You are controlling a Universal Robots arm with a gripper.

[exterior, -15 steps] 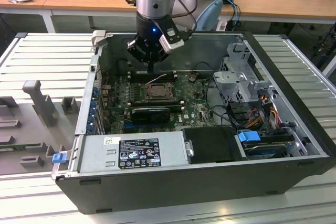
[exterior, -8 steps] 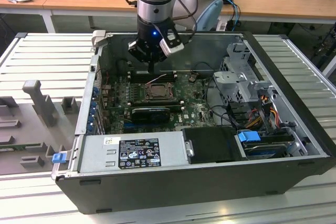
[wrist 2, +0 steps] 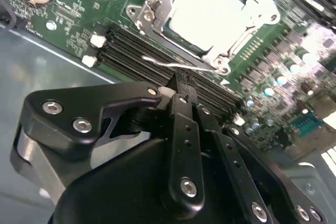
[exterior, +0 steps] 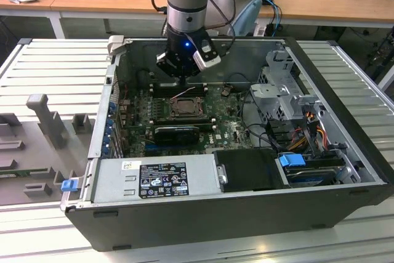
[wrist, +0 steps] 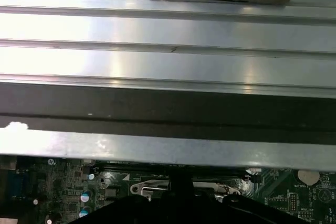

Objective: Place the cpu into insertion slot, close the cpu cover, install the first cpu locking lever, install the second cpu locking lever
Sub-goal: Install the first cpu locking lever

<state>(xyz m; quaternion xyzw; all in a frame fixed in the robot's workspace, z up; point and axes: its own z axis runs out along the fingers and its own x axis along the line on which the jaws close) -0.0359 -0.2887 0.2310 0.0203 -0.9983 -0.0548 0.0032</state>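
In the second wrist view the cpu (wrist 2: 210, 11) shows as a pale bright square lying in the insertion slot (exterior: 184, 108). The silvery cpu cover (wrist 2: 157, 1) lies flat around it. A thin wire locking lever (wrist 2: 181, 67) sticks up at an angle from the socket's corner, out over the memory slots. My gripper (wrist 2: 178, 83) is shut, and its black fingertips sit right at this lever's wire; whether they touch it I cannot tell. In the exterior view the gripper (exterior: 183, 84) hangs inside the open computer case, just behind the socket. The first wrist view has the fingertip (wrist: 181, 181) in front of the socket's metal edge.
Long black memory slots (wrist 2: 131, 45) lie between gripper and socket. A black card (exterior: 177, 132) stands in front of the socket. A grey power supply (exterior: 157, 178) fills the case's front, with a drive cage (exterior: 283, 84) and cables at the exterior view's right. Case walls (exterior: 117, 66) enclose the board.
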